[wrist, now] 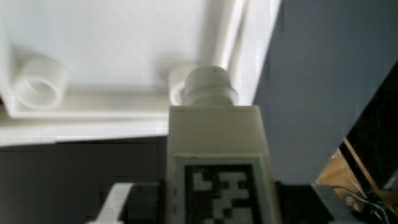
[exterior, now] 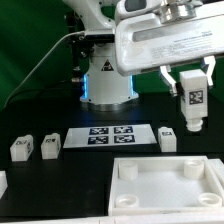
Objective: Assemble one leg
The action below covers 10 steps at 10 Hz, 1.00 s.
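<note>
My gripper [exterior: 190,88] is shut on a leg [exterior: 192,104], a small white block with a black-and-white tag, held in the air above the table at the exterior view's right. In the wrist view the gripper [wrist: 217,208] holds the leg [wrist: 217,135] upright, tag face toward the camera. Its threaded end points at a corner socket [wrist: 199,84] of the white panel [wrist: 125,40] below. A second socket [wrist: 36,80] lies further along the rim. The panel [exterior: 165,192] lies at the front right of the table.
The marker board [exterior: 112,136] lies mid-table. Two loose legs [exterior: 22,150] [exterior: 50,146] lie at the exterior view's left and one [exterior: 167,138] beside the board's right end. Another white part [exterior: 2,183] shows at the left edge. The arm's base [exterior: 108,85] stands behind.
</note>
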Motion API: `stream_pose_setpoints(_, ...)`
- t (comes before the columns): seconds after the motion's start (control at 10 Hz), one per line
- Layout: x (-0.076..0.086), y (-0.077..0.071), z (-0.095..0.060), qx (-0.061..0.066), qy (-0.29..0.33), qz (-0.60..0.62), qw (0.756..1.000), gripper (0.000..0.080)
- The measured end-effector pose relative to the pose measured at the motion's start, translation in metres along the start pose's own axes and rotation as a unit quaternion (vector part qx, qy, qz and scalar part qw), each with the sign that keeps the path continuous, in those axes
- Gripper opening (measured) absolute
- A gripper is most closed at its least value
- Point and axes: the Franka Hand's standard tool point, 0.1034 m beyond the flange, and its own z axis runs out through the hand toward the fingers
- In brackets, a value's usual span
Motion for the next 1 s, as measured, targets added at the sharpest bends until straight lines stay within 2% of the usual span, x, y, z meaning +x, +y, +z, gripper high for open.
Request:
stream_pose_setpoints(0.1, 0.005, -0.01, 0.006, 0.004, 0.004, 0.0, 1.0, 0.0291)
stream_pose_setpoints(0.2, 0.008, -0.013, 0.011, 0.005, 0.005, -0.002, 1.0, 0.0291)
stream_pose_setpoints(0.6, 0.006, -0.012, 0.012, 0.004, 0.003, -0.005, 1.0, 0.0291)
stream_pose_setpoints(0.7, 0.006, -0.01, 0.015, 0.003, 0.006, -0.007, 1.0, 0.0291)
stream_pose_setpoints(0.8, 0.004, -0.003, 0.024, 0.0, 0.013, -0.01, 1.0, 0.0291)
stream_pose_setpoints(1.0, 0.025, 0.012, 0.04, -0.007, 0.022, -0.013, 1.0, 0.0291)
